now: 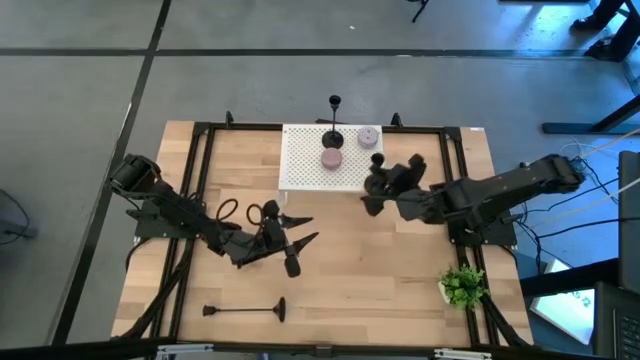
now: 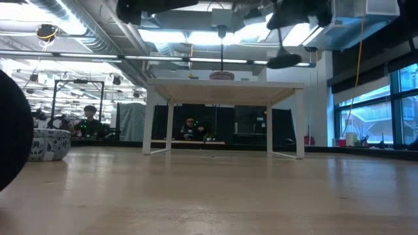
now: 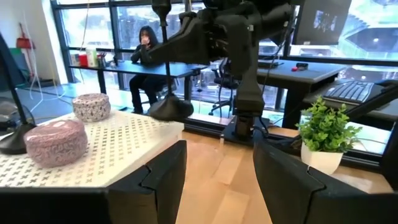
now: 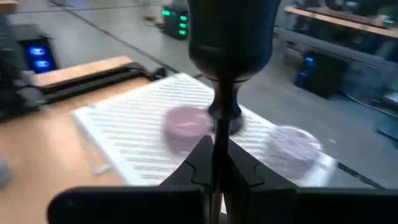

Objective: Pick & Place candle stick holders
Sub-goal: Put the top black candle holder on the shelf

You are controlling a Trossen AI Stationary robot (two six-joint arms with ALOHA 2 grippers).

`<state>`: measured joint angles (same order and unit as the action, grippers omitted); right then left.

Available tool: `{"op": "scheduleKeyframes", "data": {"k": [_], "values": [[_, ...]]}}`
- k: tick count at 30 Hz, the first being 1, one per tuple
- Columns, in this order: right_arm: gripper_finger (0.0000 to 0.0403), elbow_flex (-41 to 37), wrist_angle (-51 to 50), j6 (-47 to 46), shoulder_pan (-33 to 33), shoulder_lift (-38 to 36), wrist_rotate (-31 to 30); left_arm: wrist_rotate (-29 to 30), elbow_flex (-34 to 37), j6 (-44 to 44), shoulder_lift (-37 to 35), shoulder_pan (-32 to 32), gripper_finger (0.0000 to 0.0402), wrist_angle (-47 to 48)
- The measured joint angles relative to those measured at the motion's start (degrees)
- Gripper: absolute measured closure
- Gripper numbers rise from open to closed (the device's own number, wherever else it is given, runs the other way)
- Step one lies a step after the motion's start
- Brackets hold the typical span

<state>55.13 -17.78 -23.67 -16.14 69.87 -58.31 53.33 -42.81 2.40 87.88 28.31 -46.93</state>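
One black candle stick holder (image 1: pixel 333 128) stands upright by its round base on the white perforated board (image 1: pixel 300 165). A second holder (image 1: pixel 245 310) lies on its side near the table's front edge. A third holder (image 4: pixel 229 43) is in my right gripper (image 4: pixel 214 163), which is shut on it beside the board's right edge. My left gripper (image 3: pixel 214 180) is open with nothing between its fingers. It hovers over the table's middle left and points level toward the board and the right arm. My right gripper pinches the holder's thin stem (image 4: pixel 216 134) between its two fingers, a little below the cup top. The fingers come from the table's right, nearly level, and lie across the stem. The holder stays roughly upright and lifted clear, its round base (image 3: pixel 171 109) hanging just off the board's corner.
Two pinkish round tins (image 1: pixel 332 158) (image 1: pixel 369 137) sit on the white board beside the standing holder. A small green plant in a white pot (image 1: pixel 462 285) stands at the table's near right. Black frame rails (image 1: pixel 200 180) run along the table's sides.
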Motion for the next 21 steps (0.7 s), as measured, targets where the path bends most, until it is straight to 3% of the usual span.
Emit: {"op": "scheduleKeyframes", "data": {"k": [6, 14, 17, 21], "values": [[0.039, 0.0, -12.2, -6.8, 2.3, -3.1, -6.5, 1.2, 0.0, 1.1, 0.0, 0.6, 0.0219, 0.6], [0.039, -1.5, -6.7, 0.5, 5.8, -6.8, -5.6, 1.1, 0.0, 2.4, 0.0, 0.6, 0.0219, 2.6], [0.039, -6.0, 6.3, 12.5, 8.2, -7.9, 4.0, 1.0, 0.0, 3.0, 0.0, 0.3, 0.0219, 3.6], [0.039, -13.2, 26.1, 25.4, 13.5, -8.9, 26.3, 1.1, 0.0, 4.5, 0.0, 0.0, 0.0219, 5.0]]}}
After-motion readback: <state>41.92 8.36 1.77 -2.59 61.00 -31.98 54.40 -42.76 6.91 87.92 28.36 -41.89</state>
